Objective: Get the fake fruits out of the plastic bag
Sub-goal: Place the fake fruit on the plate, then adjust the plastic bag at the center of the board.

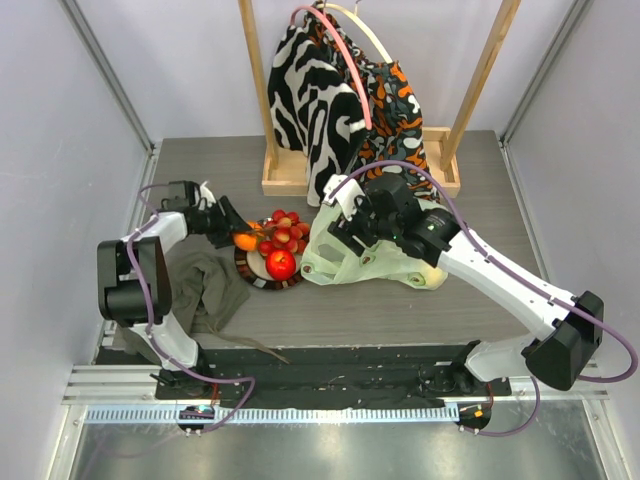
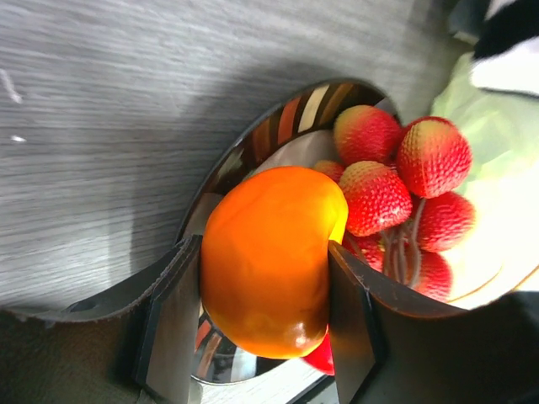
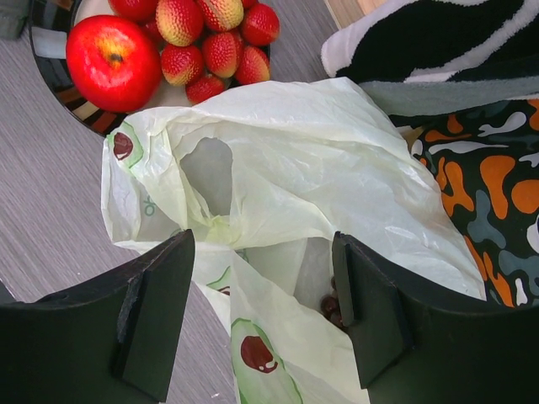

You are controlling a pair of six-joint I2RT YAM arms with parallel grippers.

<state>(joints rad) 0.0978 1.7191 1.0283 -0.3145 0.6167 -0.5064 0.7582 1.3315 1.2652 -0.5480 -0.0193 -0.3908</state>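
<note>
My left gripper [image 1: 232, 232] is shut on an orange fruit [image 2: 269, 252] and holds it over the left rim of the plate [image 1: 252, 276]. A red apple [image 1: 281, 264] and red strawberries [image 1: 285, 230] lie on the plate. My right gripper [image 1: 345, 235] is open over the pale-green avocado-print plastic bag [image 1: 375, 262]. In the right wrist view the bag [image 3: 312, 177] lies between my open fingers [image 3: 370, 311], and dark purple grapes [image 3: 330, 305] show inside its mouth by the right finger. The apple [image 3: 114, 61] and strawberries [image 3: 210, 42] show at top left.
An olive-grey cloth [image 1: 205, 290] lies left of the plate. A wooden rack [image 1: 290, 180] with black-white-orange patterned garments [image 1: 345, 100] stands at the back, just behind the bag. Grey walls close both sides.
</note>
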